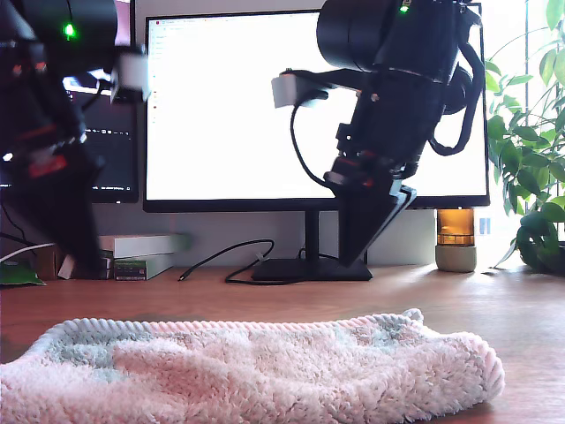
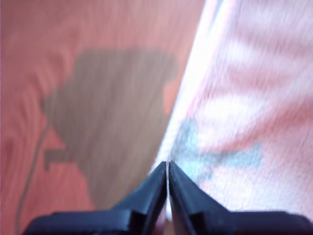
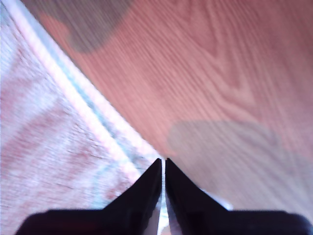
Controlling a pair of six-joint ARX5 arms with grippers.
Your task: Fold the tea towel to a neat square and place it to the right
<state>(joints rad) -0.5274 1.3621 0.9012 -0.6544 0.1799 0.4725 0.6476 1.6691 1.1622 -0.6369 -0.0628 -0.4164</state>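
One towel (image 1: 256,371) lies flat on the bench (image 1: 503,305), at the near edge of the exterior view. Its long axis runs left to right across that view. The corded far edge faces the monitor (image 1: 229,106), and a small loop (image 1: 413,313) sticks up at the far right corner. The exterior view's bottom and left edges cut off the near side and left end.

Two arms hang above the bench, clear of the towel. One (image 1: 53,150) is on the exterior view's left and blurred; the other (image 1: 388,115) is right of centre. I cannot tell which is which.

My first gripper (image 2: 167,164) has its jaws pressed together, empty, over the towel's edge (image 2: 244,98) where it meets bare bench (image 2: 49,49). My second gripper (image 3: 163,160) is the same, over the corded edge (image 3: 49,147) and wood (image 3: 220,73). Both wrist views are smeared, so the texture is hard to make out.
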